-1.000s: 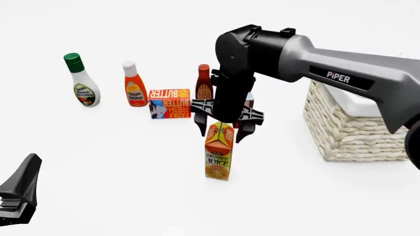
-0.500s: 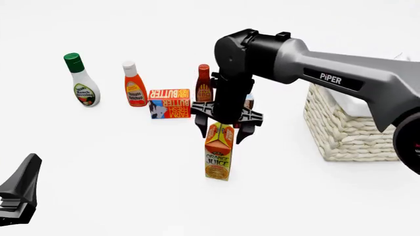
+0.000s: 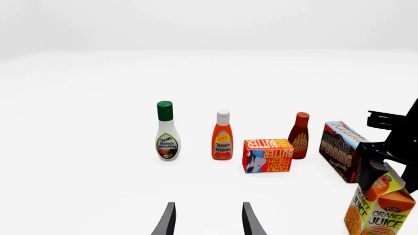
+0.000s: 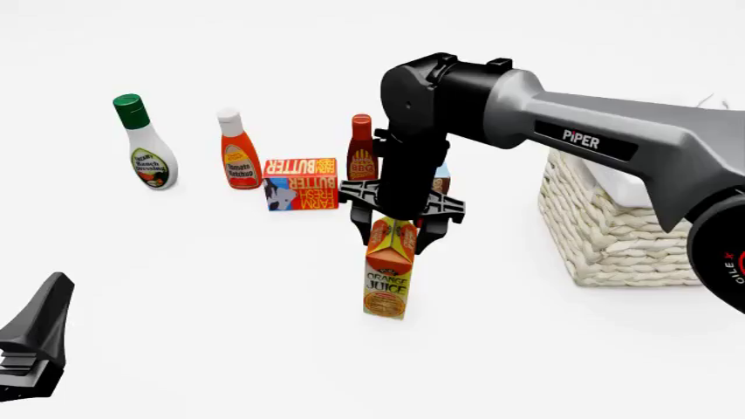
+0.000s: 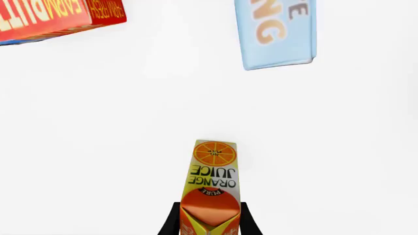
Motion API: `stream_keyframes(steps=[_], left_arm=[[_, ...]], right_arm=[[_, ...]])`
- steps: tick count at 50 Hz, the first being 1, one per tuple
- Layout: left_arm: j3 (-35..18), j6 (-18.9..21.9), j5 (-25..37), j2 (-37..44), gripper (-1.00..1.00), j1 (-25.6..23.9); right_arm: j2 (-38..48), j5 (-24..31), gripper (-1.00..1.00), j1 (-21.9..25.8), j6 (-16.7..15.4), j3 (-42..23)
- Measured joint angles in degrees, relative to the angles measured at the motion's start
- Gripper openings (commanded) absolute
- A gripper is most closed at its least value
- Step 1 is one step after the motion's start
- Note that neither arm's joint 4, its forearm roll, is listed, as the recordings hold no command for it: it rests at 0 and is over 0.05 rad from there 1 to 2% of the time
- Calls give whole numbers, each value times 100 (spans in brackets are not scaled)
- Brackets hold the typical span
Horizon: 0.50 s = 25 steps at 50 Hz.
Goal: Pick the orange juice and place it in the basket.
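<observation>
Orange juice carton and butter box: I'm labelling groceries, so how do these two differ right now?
The orange juice is a tall gable-top carton standing upright; the butter box is a low block lying on its long side. The right gripper straddles the juice's peaked top, while nothing is at the butter box. The juice stands nearer the camera; the butter sits back in the bottle row. Both are printed orange-red cartons on the table.

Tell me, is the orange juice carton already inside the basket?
No. In the front view the orange juice stands upright on the table, left of the basket, with the right claw around its top.
</observation>
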Motion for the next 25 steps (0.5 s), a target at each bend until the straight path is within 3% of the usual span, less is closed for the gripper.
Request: stream_keyframes(steps=[25], left_arm=[[0, 0, 0, 0, 100, 0]], right_arm=[[-247, 13, -100, 167, 22, 144]])
